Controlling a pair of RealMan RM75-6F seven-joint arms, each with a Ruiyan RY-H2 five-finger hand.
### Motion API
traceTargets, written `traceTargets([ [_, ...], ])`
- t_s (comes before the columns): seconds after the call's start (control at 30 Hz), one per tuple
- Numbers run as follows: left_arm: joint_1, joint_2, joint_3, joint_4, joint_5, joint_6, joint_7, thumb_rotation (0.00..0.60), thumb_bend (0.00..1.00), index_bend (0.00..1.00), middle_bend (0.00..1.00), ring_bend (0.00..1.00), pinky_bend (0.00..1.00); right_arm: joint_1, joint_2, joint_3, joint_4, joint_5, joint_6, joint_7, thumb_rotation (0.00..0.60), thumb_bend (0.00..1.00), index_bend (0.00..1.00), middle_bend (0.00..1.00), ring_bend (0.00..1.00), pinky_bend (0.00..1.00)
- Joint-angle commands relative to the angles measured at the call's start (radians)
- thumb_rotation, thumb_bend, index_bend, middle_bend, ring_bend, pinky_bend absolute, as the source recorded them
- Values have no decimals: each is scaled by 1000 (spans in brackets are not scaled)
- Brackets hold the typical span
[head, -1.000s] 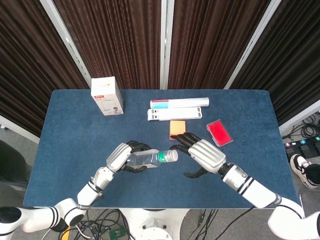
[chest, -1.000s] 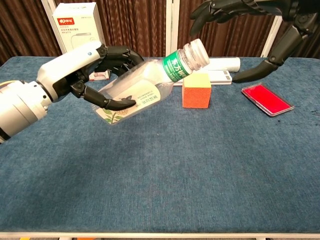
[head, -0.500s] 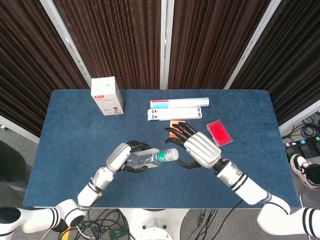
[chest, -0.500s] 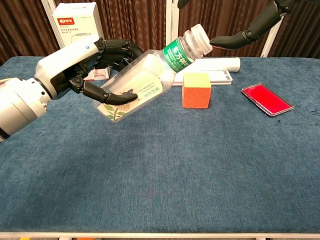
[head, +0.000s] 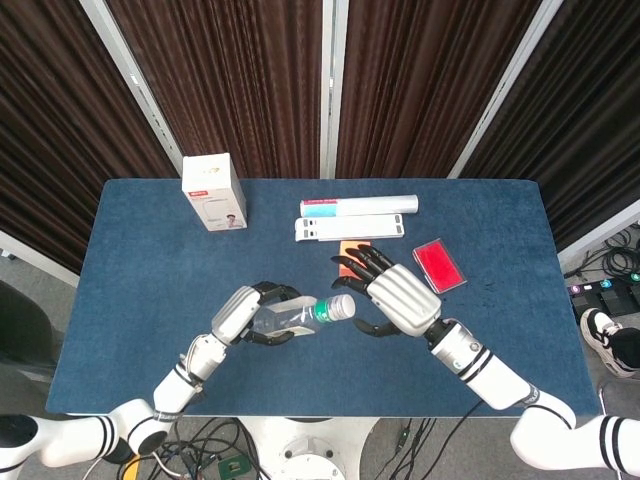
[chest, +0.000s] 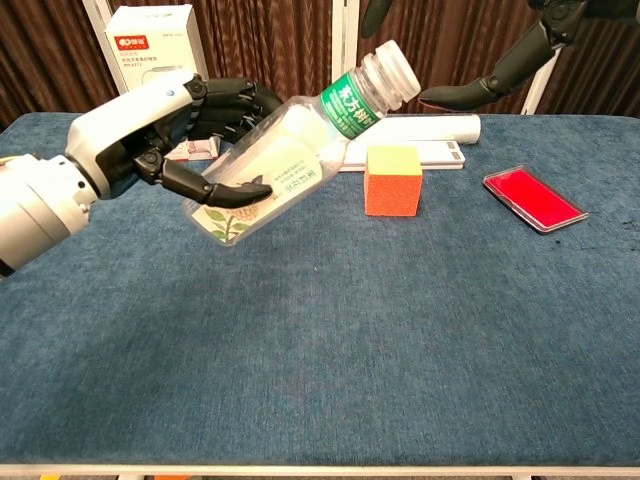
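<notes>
We see the left hand (chest: 150, 135) wrapped around a clear bottle (chest: 290, 155), held tilted above the blue table (chest: 400, 330) with its cap end raised toward the right hand (head: 395, 298). That hand hovers spread just beside the cap, seemingly not touching, over the orange cube (chest: 392, 180).

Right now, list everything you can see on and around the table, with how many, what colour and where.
bottle: one, clear with green label, tilted, held above the table
cube: one, orange with yellow top, mid table
flat case: one, red, right side
box: one, white, back left corner
tube: one, white, back middle
long flat box: one, white, just in front of the tube
table: one, blue cloth top
left hand: grips the bottle
right hand: fingers spread, beside the bottle's cap, holding nothing
</notes>
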Motion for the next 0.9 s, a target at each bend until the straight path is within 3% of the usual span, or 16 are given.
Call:
traceTargets([
  [0.03,0,1,-2,-3,-3,-2,1,600,430,471,486,408,323,3,-10,4,5,4,3,-6,600,223,322,96,0,0],
  [0.43,4,14,-4,-15,-4,1,-5,600,429,466,486,408,323,16,-29,19,5,36,-3,-35,600,229,397,128,0,0],
  [0.7,9,14,0,-8,-4,3,-16,600,429,466,486,407,323,18,-33,28,0,62,1,-57,600,367,499,171,0,0],
  [0.9,11,12,3,4,-6,-1,-21,600,429,466,486,407,323,16,-26,32,-4,66,6,-54,600,400,529,182,0,0],
])
